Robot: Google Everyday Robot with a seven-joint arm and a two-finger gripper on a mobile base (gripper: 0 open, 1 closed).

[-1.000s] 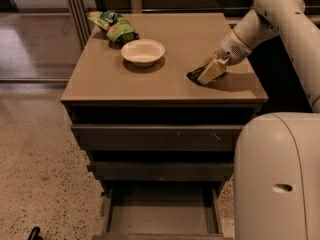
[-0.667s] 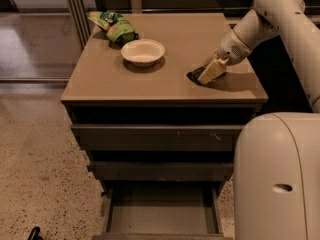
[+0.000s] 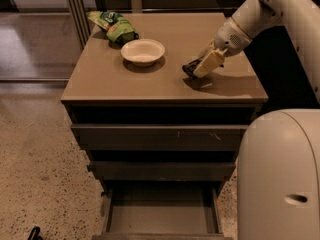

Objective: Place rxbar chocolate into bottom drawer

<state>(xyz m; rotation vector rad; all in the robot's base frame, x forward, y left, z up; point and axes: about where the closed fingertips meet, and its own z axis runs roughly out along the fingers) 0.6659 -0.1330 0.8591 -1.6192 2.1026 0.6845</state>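
Observation:
The rxbar chocolate (image 3: pixel 189 67) is a small black wrapper at the right side of the cabinet top, held between the cream fingers (image 3: pixel 209 63) of my gripper (image 3: pixel 199 67). The gripper is shut on it and holds it just above the surface, with a shadow beneath. The arm reaches in from the upper right. The bottom drawer (image 3: pixel 160 217) is pulled open at the foot of the cabinet, and its flat grey floor is bare.
A white bowl (image 3: pixel 143 51) stands at the middle of the cabinet top (image 3: pixel 110 79), with a green chip bag (image 3: pixel 114 26) behind it at the far left. The two upper drawers (image 3: pixel 160 136) are shut. The robot's white body (image 3: pixel 280 179) fills the lower right.
The gripper has moved slightly up and to the left with the black bar in it, lifting it off the cabinet top. Nothing else has moved.

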